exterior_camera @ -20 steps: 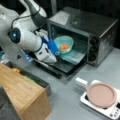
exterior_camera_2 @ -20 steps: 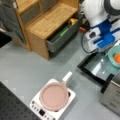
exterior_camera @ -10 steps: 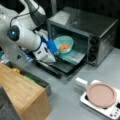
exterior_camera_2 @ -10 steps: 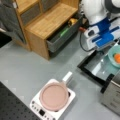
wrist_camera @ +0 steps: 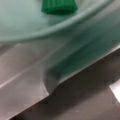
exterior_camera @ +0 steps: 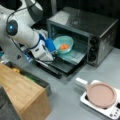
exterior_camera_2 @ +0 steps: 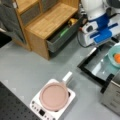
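One blue-fingered gripper sits open at the rim of a round teal plastic bowl holding an orange piece, over the open glass door of a boxy metal toaster oven; a pink pan sits apart.

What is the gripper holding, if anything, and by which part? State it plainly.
The blue-fingered gripper sits at the near rim of the round teal bowl in the toaster oven; it does not grip the rim.

Two high front views sharing the oven; wrist camera pressed close to bowl.
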Controlling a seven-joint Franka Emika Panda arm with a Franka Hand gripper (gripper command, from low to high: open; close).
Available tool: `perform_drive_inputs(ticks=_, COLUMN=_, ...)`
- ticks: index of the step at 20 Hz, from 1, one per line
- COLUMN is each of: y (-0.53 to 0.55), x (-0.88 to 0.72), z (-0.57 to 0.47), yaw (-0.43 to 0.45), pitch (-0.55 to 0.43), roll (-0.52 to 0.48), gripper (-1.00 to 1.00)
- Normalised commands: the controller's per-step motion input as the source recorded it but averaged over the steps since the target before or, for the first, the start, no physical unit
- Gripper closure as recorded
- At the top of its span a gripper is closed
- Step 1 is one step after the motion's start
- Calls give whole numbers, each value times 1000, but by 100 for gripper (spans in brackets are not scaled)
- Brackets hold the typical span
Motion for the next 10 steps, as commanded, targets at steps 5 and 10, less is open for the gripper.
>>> perform_drive_inputs(ticks=5, y=-83, x=-23, z=253, yaw=38, pitch=147, roll=-34, gripper=-100)
perform_drive_inputs(ticks=10, y=-60, x=72, z=322, yaw=-7, pitch=163, roll=-80, gripper=-100)
